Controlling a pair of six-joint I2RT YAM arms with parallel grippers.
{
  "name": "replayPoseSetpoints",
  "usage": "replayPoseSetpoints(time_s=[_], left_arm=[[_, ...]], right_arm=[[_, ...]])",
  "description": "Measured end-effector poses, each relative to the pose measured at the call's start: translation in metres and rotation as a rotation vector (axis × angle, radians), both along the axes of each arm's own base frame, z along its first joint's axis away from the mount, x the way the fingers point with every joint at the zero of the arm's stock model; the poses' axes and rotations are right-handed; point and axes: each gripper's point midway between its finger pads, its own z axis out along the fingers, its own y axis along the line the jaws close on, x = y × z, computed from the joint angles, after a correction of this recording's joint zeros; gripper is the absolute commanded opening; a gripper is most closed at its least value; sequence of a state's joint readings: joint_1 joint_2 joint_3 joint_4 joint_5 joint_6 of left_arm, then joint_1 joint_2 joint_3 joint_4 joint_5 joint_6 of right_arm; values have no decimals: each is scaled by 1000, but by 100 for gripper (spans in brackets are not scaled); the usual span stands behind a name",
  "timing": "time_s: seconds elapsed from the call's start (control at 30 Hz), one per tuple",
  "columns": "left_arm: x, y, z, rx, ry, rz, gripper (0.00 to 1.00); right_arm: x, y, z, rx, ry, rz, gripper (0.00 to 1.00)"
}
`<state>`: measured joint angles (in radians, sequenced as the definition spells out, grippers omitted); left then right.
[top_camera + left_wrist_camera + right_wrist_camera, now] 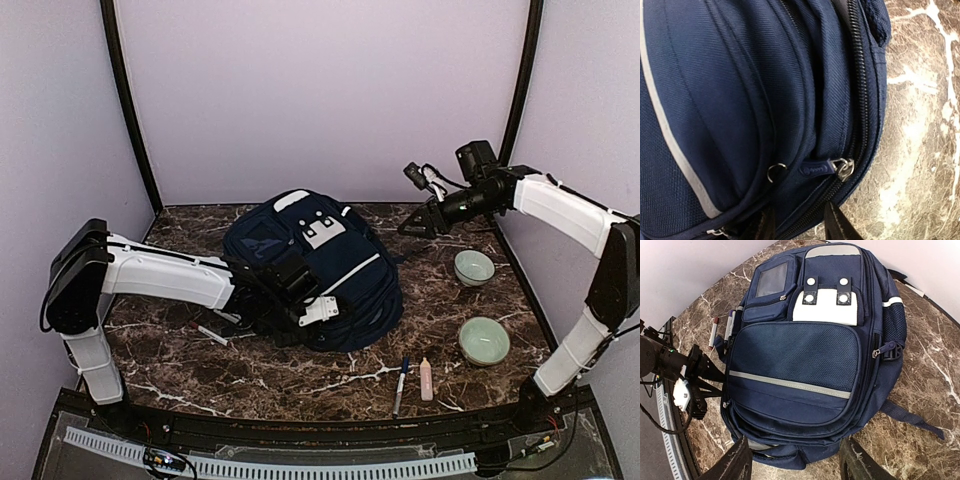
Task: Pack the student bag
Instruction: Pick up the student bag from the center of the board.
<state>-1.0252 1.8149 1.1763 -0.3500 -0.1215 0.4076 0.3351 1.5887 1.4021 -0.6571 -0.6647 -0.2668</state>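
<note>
The student bag (pixel 330 262), navy with a pale stripe and a white buckled patch, lies flat mid-table. It fills the left wrist view (pixel 740 100) and shows whole in the right wrist view (pixel 800 355). My left gripper (pixel 318 305) sits at the bag's near side. Its two dark fingers (pixel 840 226) straddle the zipped edge, and fabric fills the gap between them (pixel 800 227). A blue zip pull (pixel 826 168) lies just beyond the tips. My right gripper (pixel 415 226) hangs open, high over the table's far right (pixel 795 467), with nothing between its fingers.
Two pale green bowls (pixel 474 267) (pixel 484 340) stand right of the bag. A marker (pixel 401 385) and a pink tube (pixel 426 378) lie near the front edge. Another pen (pixel 212 335) lies under the left arm. Purple walls close in the back and sides.
</note>
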Motion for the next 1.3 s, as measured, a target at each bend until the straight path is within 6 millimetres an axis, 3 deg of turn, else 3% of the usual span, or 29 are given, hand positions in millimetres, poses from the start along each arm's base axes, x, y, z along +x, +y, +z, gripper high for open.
replayPoseSetpoints(time_s=[0.3,0.93,1.1,1.3], left_arm=[[-3,-5,-16,25,40,-23,37],[-6,-1,-23,27,34,-43,46],[-1,1,-23,43,5,-37,37],[0,3,-23,69,-30,-39,16]], right_arm=[[-9,13,-1,18,12,47,58],[-25,37,-26,-20,49,132,56],[-28,41,-27,-22,49,145,54],[-30,45,-34,-29,65,158,51]])
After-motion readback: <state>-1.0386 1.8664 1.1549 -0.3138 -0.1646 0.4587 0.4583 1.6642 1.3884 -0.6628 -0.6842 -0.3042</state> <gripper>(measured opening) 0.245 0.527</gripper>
